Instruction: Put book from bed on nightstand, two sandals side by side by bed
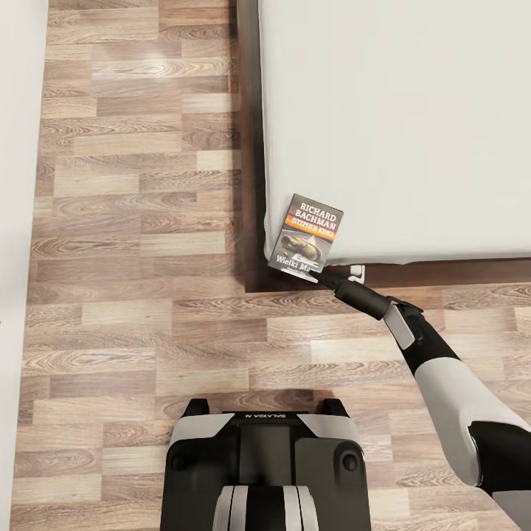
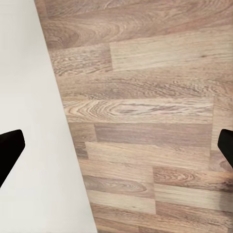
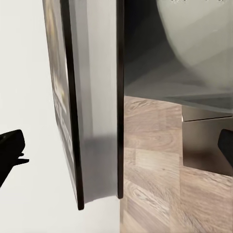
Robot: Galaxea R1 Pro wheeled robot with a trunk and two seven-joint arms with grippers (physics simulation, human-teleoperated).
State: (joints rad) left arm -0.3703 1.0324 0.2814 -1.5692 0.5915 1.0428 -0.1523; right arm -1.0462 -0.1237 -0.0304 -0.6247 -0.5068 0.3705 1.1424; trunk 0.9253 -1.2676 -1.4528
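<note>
The book point(image 1: 308, 237) lies at the near left corner of the bed point(image 1: 413, 118), with its lower edge hanging a little past the mattress corner. The right gripper point(image 1: 330, 276) is just at that edge, low by the frame. In the right wrist view the book point(image 3: 94, 107) shows edge-on between the two fingertips point(image 3: 10, 145), which stand wide apart on either side and do not touch it, so the jaws are open and nothing is held.

The step in hand seems to be the grasp of the book. To do it well, I think the fingers should go further along the book, one above the cover and one below the overhanging part, before closing; a thick hardcover can slip if only its edge is pinched. The dark frame and the mattress corner are close below and may block the lower finger.

The left gripper point(image 2: 116, 145) hangs over bare floor point(image 2: 145, 107) beside a white wall, jaws also apart.
</note>
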